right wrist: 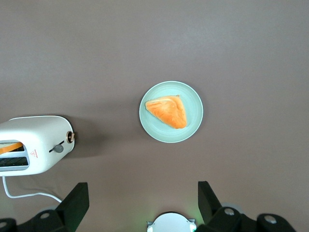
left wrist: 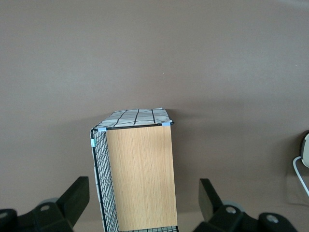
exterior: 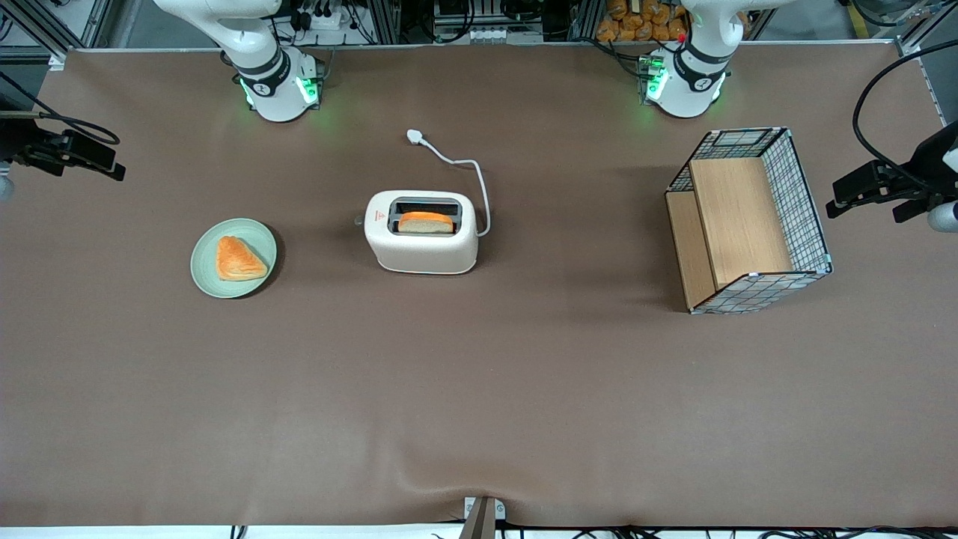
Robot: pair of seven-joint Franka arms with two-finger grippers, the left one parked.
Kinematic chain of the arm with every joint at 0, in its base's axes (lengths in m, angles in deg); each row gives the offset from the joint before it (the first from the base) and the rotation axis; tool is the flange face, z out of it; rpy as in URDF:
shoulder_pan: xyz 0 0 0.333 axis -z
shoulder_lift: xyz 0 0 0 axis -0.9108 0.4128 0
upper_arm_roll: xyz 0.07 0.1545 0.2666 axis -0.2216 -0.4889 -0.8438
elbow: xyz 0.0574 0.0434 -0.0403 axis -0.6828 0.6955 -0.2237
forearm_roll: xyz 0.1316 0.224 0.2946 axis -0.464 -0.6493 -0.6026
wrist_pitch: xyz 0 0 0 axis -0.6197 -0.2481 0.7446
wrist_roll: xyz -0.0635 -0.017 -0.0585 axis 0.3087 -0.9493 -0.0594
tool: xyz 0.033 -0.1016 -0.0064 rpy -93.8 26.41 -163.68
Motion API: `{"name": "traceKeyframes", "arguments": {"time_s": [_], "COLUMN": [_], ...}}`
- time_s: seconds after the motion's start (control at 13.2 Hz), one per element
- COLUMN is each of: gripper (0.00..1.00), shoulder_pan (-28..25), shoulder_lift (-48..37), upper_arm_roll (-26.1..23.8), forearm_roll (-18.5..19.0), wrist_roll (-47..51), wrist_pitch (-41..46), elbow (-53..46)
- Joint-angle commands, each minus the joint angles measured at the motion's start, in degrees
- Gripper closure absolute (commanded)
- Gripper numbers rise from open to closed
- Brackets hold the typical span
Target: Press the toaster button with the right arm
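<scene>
gripper (right wrist: 143, 205): high above table, well apart from toaster (exterior: 421, 232), fingers wide | toaster button (right wrist: 58, 148): apparently untouched | plate (exterior: 233, 257): near toaster

Toaster (exterior: 421, 233) mid-table, between plate (exterior: 233, 258) and basket (exterior: 748, 221); gripper (right wrist: 142, 203) above plate.

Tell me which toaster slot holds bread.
Slot nearer the front camera holds the slice; the farther is empty. Open hand hangs at working arm's end.
</scene>
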State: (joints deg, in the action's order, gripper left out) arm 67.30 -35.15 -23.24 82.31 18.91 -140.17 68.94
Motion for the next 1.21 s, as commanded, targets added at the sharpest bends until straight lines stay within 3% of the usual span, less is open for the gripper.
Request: {"name": "traceKeyframes", "arguments": {"time_s": [0.0, 0.38, 0.61, 1.14], "gripper": [0.00, 0.00, 0.00, 0.00], "shoulder_pan": [-1.2, -1.0, -0.9, -1.0], "shoulder_lift": [0.2, 0.5, 0.3, 0.0], "upper_arm_roll": [0.4, 0.5, 0.7, 0.6], "forearm_roll": [1.4, 1.5, 3.9, 3.7], "wrist_roll": [0.9, 0.8, -3.3, -3.3], "wrist_pitch": [0.7, 0.9, 0.8, -0.2], "elbow": [-1.2, -1.9, -2.6, -2.3]}}
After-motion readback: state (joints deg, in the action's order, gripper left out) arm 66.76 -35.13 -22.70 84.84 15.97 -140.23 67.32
